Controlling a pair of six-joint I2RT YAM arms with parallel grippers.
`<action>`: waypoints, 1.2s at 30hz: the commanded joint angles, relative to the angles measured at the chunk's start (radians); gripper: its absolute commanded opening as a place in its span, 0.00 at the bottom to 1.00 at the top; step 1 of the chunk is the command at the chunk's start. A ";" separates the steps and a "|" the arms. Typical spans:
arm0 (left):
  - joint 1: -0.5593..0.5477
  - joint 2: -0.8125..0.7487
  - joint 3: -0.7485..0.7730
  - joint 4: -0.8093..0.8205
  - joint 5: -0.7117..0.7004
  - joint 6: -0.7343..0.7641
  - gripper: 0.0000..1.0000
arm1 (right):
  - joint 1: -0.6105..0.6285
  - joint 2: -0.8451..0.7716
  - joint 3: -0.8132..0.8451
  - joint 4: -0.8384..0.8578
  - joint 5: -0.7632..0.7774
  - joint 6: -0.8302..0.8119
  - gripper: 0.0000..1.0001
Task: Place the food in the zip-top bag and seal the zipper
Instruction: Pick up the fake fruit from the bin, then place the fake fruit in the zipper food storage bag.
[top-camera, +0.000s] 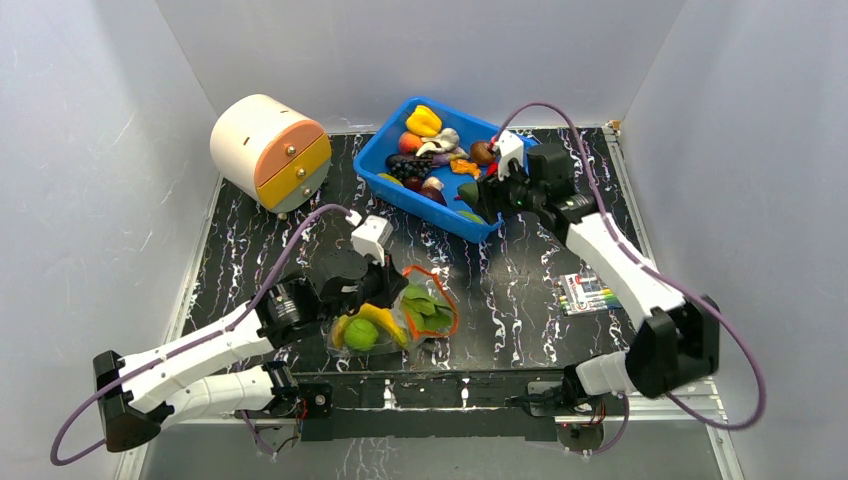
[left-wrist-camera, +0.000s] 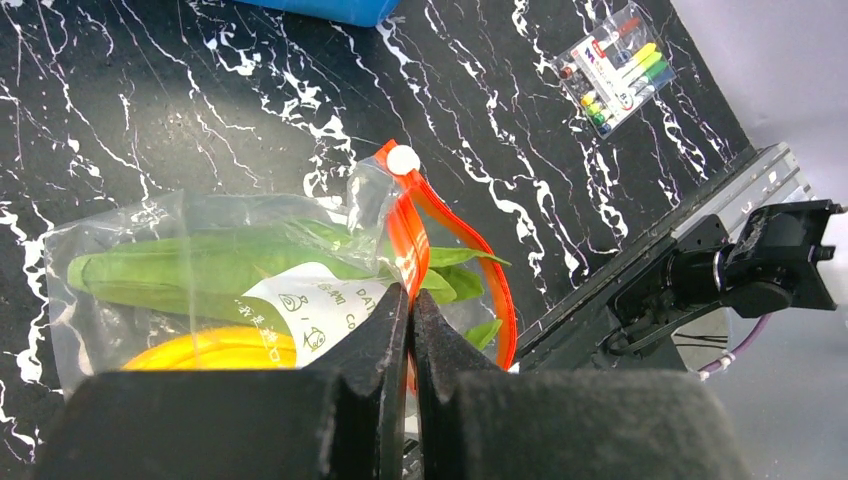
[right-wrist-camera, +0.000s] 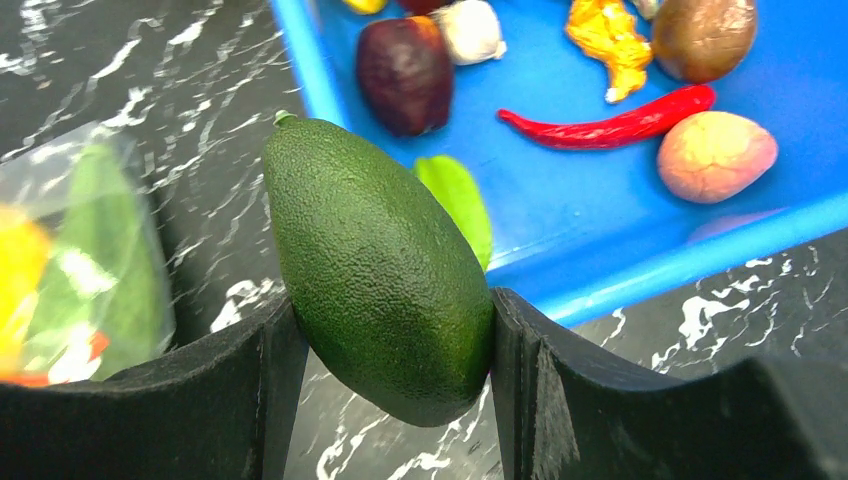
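Gripping the avocado (right-wrist-camera: 380, 270) across its belly, your right gripper (right-wrist-camera: 390, 330) carries a rigid, light, likely slick toy just beside the blue bin (right-wrist-camera: 640, 270); a central hold suits it. Your left gripper (left-wrist-camera: 410, 320) is pinched on the zipper (left-wrist-camera: 410, 240) of the floppy zip-top bag (left-wrist-camera: 200, 230), which hangs from the gripper, well apart from the bin.

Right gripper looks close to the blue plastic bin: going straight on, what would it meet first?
Probably the near wall of the blue plastic bin, past the dark green toy avocado the right gripper holds.
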 joint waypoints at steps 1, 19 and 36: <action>0.005 0.014 0.070 0.011 -0.029 0.012 0.00 | 0.031 -0.187 -0.085 -0.001 -0.086 0.073 0.35; 0.005 0.046 0.105 0.034 -0.031 0.001 0.00 | 0.255 -0.509 -0.349 -0.043 -0.145 0.337 0.33; 0.005 0.014 0.074 0.077 0.019 -0.044 0.00 | 0.559 -0.331 -0.369 0.097 0.076 0.530 0.37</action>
